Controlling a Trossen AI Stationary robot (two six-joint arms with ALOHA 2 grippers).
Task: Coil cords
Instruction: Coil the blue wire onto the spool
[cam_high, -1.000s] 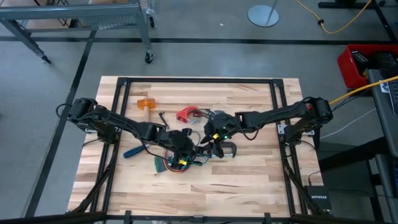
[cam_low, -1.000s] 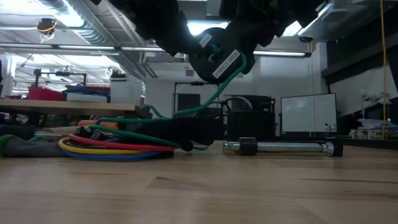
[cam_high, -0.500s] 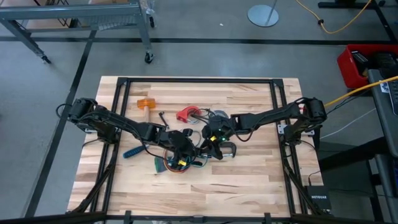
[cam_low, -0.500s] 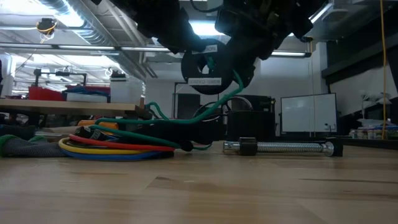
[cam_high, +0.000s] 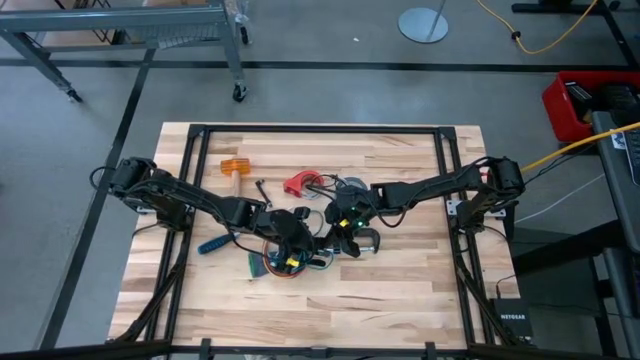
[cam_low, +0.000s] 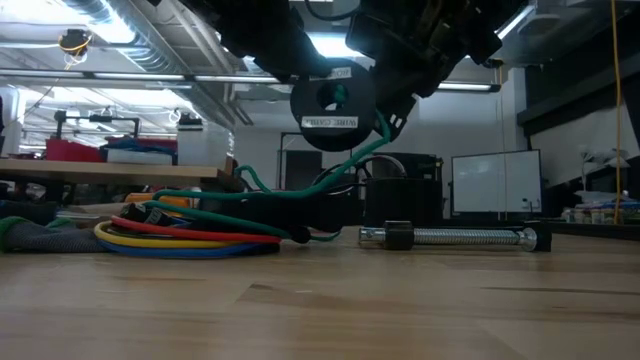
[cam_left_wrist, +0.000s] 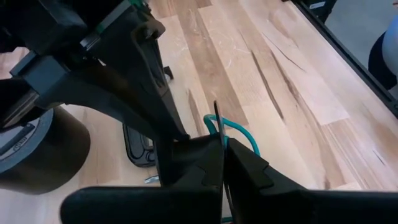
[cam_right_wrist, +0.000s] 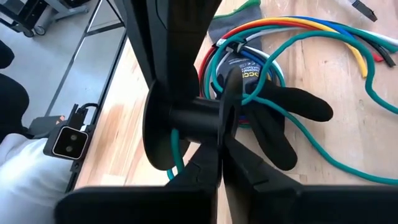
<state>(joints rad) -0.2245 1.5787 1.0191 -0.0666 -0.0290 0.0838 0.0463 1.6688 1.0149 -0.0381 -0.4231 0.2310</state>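
Observation:
A black spool hangs above the middle of the table, its labelled face toward the near edge. A green cord runs from it down to the looped multicoloured cords lying on the wood. My left gripper and my right gripper meet at the spool, both shut on it. The small red piece lies farther back. My left gripper pinches a thin black edge that sticks out between its fingertips, with the green cord looping right beside it. It comes in slanting down from the table's left. The spool is clear of the table. My right gripper pinches the rim of the spool's thin flange between its two fingertips, slanting down from the table's right. The hub lies crosswise in front of the fingers. The green cord trails slack to the table.
A metal clamp with a threaded bar lies right of the cords. A tape roll sits beneath the arms. An orange-headed mallet and a blue-handled tool lie to the left. Bare wood fills the near side.
My right gripper has dropped a little toward the spool and shut on its flange. The spool has turned from tilted to upright, its label now level, and stays lifted. The cords on the table have not moved.

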